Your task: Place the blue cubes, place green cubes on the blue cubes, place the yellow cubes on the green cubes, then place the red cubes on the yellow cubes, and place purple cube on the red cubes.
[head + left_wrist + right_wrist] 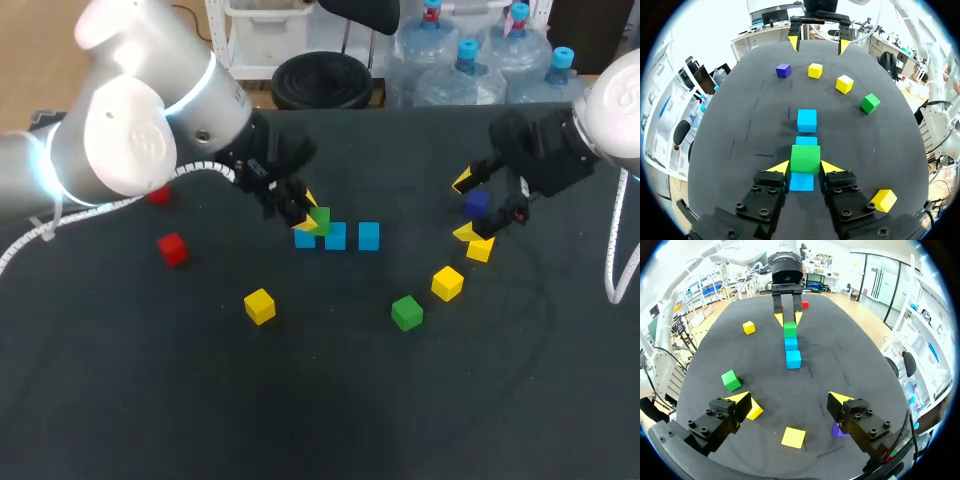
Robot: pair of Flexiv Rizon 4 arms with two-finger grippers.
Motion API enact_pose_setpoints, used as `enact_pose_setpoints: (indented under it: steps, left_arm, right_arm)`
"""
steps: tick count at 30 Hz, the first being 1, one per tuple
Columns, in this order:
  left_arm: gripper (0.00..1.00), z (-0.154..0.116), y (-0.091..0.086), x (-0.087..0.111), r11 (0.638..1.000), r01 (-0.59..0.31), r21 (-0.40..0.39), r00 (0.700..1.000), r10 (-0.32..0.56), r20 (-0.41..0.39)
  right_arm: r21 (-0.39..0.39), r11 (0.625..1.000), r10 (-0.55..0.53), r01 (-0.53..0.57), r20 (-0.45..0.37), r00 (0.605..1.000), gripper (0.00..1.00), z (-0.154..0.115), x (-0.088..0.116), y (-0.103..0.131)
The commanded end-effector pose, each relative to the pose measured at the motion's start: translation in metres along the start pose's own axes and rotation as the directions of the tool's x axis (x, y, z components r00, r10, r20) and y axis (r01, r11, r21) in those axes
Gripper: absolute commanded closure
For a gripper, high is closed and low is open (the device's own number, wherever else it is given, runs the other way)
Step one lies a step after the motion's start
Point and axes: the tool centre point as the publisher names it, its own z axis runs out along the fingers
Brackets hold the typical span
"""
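**Left hand** (805, 167): closed narrowly on the held green cube (805, 158), with one yellow tip against each of two opposite sides. This cube sits over the 9 o'clock end of the row of three blue cubes (335, 236). Whether its underside touches the end blue cube (304, 240) cannot be determined. The row runs from 9 to 3 o'clock near the middle of the dark surface (330, 410).

**Right hand** (791, 400): fingers spread wide and gripping nothing. It is above the surface at 3 o'clock of the row, well apart from it.
- The purple cube (476, 203) lies on the surface under this hand. In the right wrist view one finger partly hides it.
- The first yellow cube (480, 249) lies under the gap between the fingers, untouched.
- The second yellow cube (447, 283) shows just beside the other finger, at 7 o'clock of the first.

**Loose items on the surface:**
- The loose green cube (406, 312) is near the second yellow cube, at its 8 o'clock.
- The third yellow cube (259, 305) stands alone at 7 o'clock of the end blue cube.
- The near red cube (172, 248) is at 9 o'clock of the row, well apart from it.
- The far red cube (158, 194) is at 12 o'clock of the near one, partly hidden by the left arm (130, 130).

**Stacking:** only the held green cube is over the end and middle blue cubes. The other blue cube carries nothing.
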Motion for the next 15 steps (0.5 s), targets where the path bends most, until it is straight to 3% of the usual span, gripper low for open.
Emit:
enact_pose_setpoints:
  steps: [1,12,15]
  left_arm:
    - [1.00,0.0005,0.0029,-0.0004,1.000,-0.002,0.006,1.000,0.002,-0.002]
    - [1.00,0.0007,0.0037,-0.0001,1.000,-0.004,0.010,1.000,0.004,-0.002]
    - [0.89,0.0008,0.0041,-0.0002,1.000,-0.004,0.011,1.000,0.004,-0.003]
  right_arm:
    - [-0.001,1.000,-0.001,0.001,0.002,1.000,0.00,0.0008,0.0003,-0.0006]
    - [-0.001,1.000,-0.001,0.001,0.002,1.000,0.00,0.0008,0.0003,-0.0006]
    - [-0.001,1.000,-0.001,0.001,0.002,1.000,0.00,0.0008,0.0003,-0.0006]
